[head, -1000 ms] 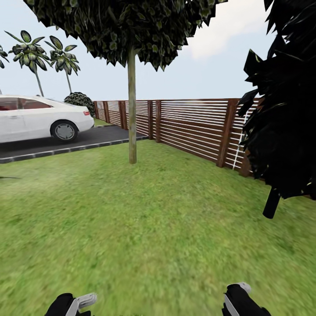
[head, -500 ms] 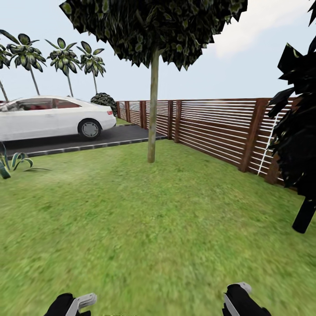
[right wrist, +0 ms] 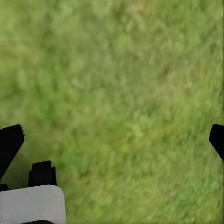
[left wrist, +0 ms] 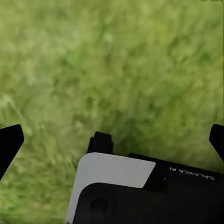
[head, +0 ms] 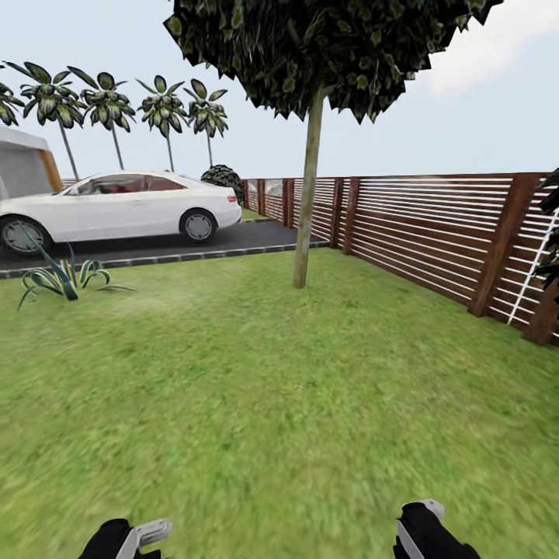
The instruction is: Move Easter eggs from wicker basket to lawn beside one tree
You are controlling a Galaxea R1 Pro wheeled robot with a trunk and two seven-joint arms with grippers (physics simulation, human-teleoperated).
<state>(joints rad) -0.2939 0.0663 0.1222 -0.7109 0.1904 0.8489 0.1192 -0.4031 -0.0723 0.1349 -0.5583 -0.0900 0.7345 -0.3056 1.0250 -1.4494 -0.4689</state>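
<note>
View: swinging left — across the last second the thin tree, the fence and the white car have all slid rightward in the head picture, so it's the camera turning, not the scenery moving.
New arrivals: a spiky plant on the grass and a grey building corner have come into sight at the left; the black conifer is nearly gone off the right edge.
Lawn: open grass stretches ahead, well apart from any task item.
Basket and eggs: not in sight here — I judge the robot is scanning for them, so nothing of the task is done yet.
Tree check: this one has a thin trunk and a round crown; I'd judge it fit for the drop spot.
Left gripper: fingers wide apart at the wrist picture's edges, nothing between them, just grass below.
Right gripper: the same, fingers spread and empty over grass.
Next: likely more turning until the basket appears.
</note>
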